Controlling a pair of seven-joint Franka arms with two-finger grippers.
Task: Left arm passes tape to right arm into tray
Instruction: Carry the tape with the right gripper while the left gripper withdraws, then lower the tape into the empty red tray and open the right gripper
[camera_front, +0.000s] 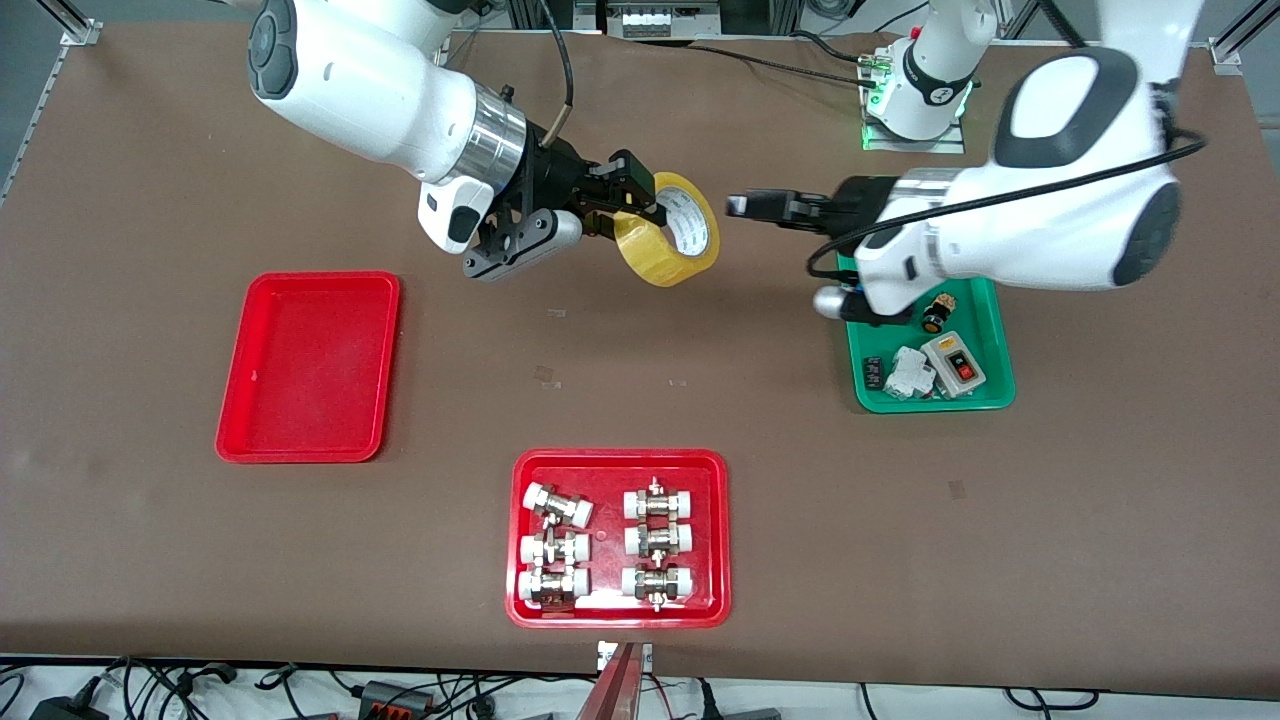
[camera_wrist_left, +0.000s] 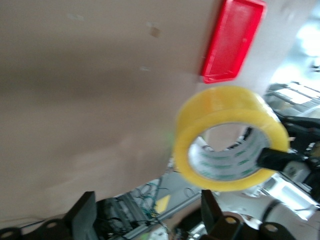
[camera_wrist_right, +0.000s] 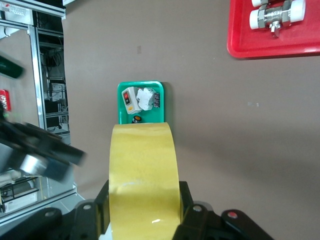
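The tape (camera_front: 670, 230), a yellowish roll with a white printed core, is up in the air over the middle of the table, at the robots' side. My right gripper (camera_front: 640, 205) is shut on its band; in the right wrist view the tape (camera_wrist_right: 144, 170) fills the gap between the fingers of this gripper (camera_wrist_right: 143, 195). My left gripper (camera_front: 750, 205) is open and empty, a short gap from the roll and pointing at it. In the left wrist view the tape (camera_wrist_left: 227, 137) hangs ahead of the open left gripper (camera_wrist_left: 147, 200). The plain red tray (camera_front: 308, 365) lies empty toward the right arm's end and also shows in the left wrist view (camera_wrist_left: 232, 40).
A red tray with white-capped metal fittings (camera_front: 520, 540) lies near the front camera's edge of the table and shows in the right wrist view (camera_wrist_right: 270, 45). A green tray (camera_front: 1000, 350) with small switch parts sits under the left arm and shows in the right wrist view (camera_wrist_right: 120, 100).
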